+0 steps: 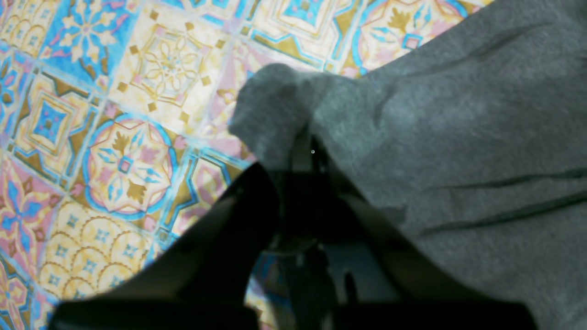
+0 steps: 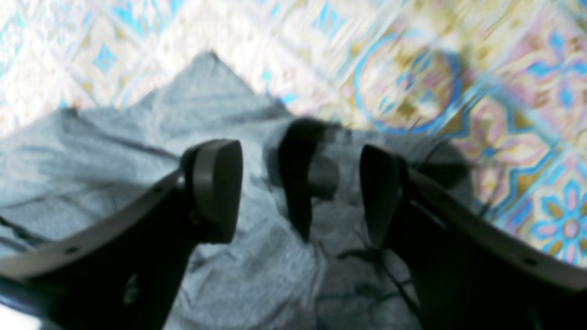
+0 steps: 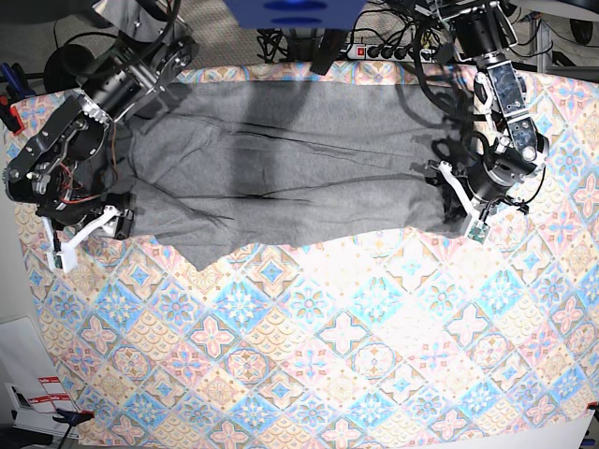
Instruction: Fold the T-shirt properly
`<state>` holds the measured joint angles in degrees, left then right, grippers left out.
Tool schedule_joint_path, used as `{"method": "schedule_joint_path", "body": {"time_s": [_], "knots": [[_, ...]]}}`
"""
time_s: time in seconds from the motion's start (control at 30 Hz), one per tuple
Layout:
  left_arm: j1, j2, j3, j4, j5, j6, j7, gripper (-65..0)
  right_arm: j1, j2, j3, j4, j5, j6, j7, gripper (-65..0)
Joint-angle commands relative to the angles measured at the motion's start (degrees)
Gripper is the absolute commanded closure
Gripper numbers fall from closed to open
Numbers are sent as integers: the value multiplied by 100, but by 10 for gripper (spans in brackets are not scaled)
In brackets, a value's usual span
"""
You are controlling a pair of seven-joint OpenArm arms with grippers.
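Heather-grey T-shirt [image 3: 290, 168] spread wrinkled across far half of tile-patterned cloth [image 3: 328, 346], left gripper [image 1: 302, 146] pinched closed on a bunched edge, right gripper [image 2: 300, 192] fingers spread wide over other end, gripping nothing.

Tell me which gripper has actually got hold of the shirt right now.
The left gripper: it is pinching a bunched T-shirt edge. The right gripper hangs open above the fabric.

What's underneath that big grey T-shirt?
The T-shirt lies on a colourful tile-patterned cloth, which shows all around its lower edge. Whatever sits directly beneath the shirt's middle is covered and cannot be seen.
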<state>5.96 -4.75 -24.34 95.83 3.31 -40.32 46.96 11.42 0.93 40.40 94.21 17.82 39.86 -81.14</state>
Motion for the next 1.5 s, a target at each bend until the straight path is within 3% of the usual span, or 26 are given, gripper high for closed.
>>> {"method": "schedule_joint_path", "body": {"time_s": [0.0, 0.3, 0.57, 0.73, 0.93, 1.2, 1.47], "knots": [[-55, -56, -6, 92, -45, 32, -111, 0, 120, 79, -9, 95, 86, 14, 114, -397], [-55, -48, -6, 92, -45, 32, -111, 0, 84, 35, -71, 51, 86, 14, 114, -397], [-55, -48, -6, 92, -45, 32, -111, 0, -91, -115, -625, -46, 68, 14, 114, -397], [-55, -48, -6, 100, -54, 32, -111, 0, -118, -124, -695, -591, 68, 14, 523, -397], [-55, -65, -15, 100, -54, 32, -129, 0, -118, -62, -686, -652, 59, 14, 655, -397], [-64, -56, -15, 100, -54, 32, -138, 0, -74, 263, -686, 262, 59, 14, 435, -397], [-64, -56, -15, 100, -54, 32, -129, 0, -91, 307, -678, -90, 59, 14, 664, -397]]}}
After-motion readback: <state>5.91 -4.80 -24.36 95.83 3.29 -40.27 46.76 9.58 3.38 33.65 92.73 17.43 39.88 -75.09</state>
